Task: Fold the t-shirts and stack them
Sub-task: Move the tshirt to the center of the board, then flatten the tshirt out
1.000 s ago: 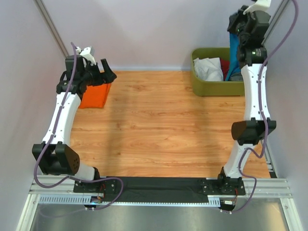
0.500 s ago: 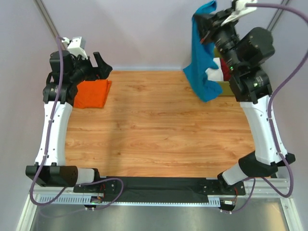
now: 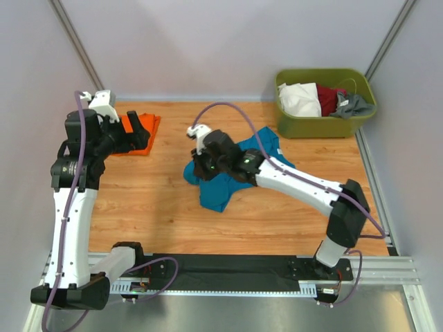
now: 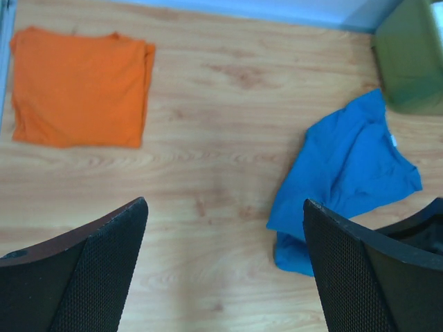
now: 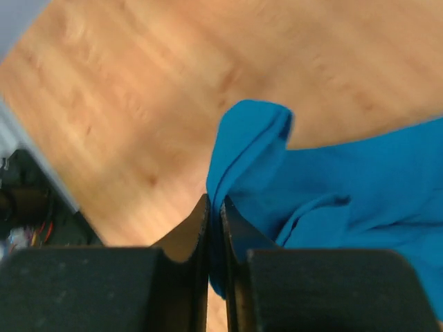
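The teal-blue t-shirt (image 3: 228, 181) lies crumpled on the wooden table (image 3: 277, 207) near the middle. My right gripper (image 3: 202, 164) is low over its left edge, shut on a fold of the teal-blue cloth (image 5: 242, 159). The orange t-shirt (image 3: 144, 126) lies folded at the far left; it shows fully in the left wrist view (image 4: 77, 86). My left gripper (image 3: 135, 135) hangs above the orange shirt's near edge, open and empty, its fingers (image 4: 90, 270) wide apart. The blue shirt also shows in the left wrist view (image 4: 346, 173).
An olive-green tub (image 3: 325, 123) with white, red and grey clothes stands at the far right corner; its corner shows in the left wrist view (image 4: 412, 59). Walls close the table at the back and sides. A black strip runs along the near edge.
My right arm has swung down from high over the tub, carrying the blue shirt onto the middle of the table. My left arm has risen and drawn back slightly.
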You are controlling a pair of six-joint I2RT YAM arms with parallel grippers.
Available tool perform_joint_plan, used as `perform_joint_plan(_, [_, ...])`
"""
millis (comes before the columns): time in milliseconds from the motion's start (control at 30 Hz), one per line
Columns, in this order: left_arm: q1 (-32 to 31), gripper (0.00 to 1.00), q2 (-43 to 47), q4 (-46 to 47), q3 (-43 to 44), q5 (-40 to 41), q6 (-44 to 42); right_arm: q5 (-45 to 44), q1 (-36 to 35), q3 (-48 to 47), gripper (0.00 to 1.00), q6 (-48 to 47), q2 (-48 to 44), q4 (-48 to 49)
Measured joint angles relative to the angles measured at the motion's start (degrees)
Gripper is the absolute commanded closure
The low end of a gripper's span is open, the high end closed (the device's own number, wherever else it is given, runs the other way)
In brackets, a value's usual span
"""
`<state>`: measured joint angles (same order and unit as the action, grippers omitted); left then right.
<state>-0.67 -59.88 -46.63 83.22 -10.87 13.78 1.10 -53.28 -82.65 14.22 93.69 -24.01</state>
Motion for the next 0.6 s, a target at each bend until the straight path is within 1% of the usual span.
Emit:
perform_joint_plan(67, [0.0,0.01,1.4,-1.7,-2.7,1.8,0.4,2.6,-3.6,-4.7,0.85,-0.6,4.8,-3.2])
perform_joint_plan(100, [0.0,0.01,2.0,-2.6,-4.0,2.7,0.7,3.5,-5.3,-8.0,0.75,-1.2,7.4,-4.4])
perform_joint_plan(133, [0.0,0.01,2.5,-3.3,-5.3,3.6,1.1,4.5,-6.9,-11.4,0.56,-1.7,9.8,-5.5])
perform_joint_plan(167, [0.0,0.01,2.8,-4.1,-6.5,4.2,1.4,5.3,-8.1,-14.1,0.42,-2.0,11.5,-6.3])
perform_joint_plan(200, [0.0,0.01,3.1,-4.8,-7.5,5.0,1.8,6.1,-9.0,-15.7,0.33,-1.9,12.2,-6.9])
perform_joint_plan(233, [0.0,0.01,3.2,-5.6,-8.2,5.6,2.2,6.8,-9.8,-16.8,0.22,-2.2,12.5,-7.6])
perform_joint_plan(267, [0.0,0.01,3.2,-6.2,-8.9,6.2,2.6,7.6,-9.9,-17.4,0.16,-2.3,12.4,-8.8])
perform_joint_plan(300, [0.0,0.01,3.2,-6.6,-9.4,6.8,3.0,8.2,-9.5,-17.7,0.13,-2.2,12.0,-9.9])
perform_joint_plan(367, [0.0,0.01,3.2,-7.2,-10.4,7.1,4.0,8.7,-7.0,-17.7,0.11,-2.1,10.7,-12.3])
perform_joint_plan(400, [0.0,0.01,3.3,-7.2,-11.0,7.0,4.3,8.5,-5.1,-17.2,0.08,-2.1,9.7,-13.9])
perform_joint_plan(467, [0.0,0.00,3.3,-7.1,-12.3,6.3,5.1,7.3,0.2,-15.3,0.08,-1.7,6.4,-16.4])
perform_joint_plan(500, [0.0,0.01,3.3,-6.8,-13.3,5.5,5.6,6.3,3.3,-13.7,0.06,-1.4,4.3,-17.1])
perform_joint_plan(600, [-0.4,0.01,3.5,-5.6,-17.4,3.0,7.7,0.4,12.8,-9.0,0.07,0.3,-2.1,-19.3])
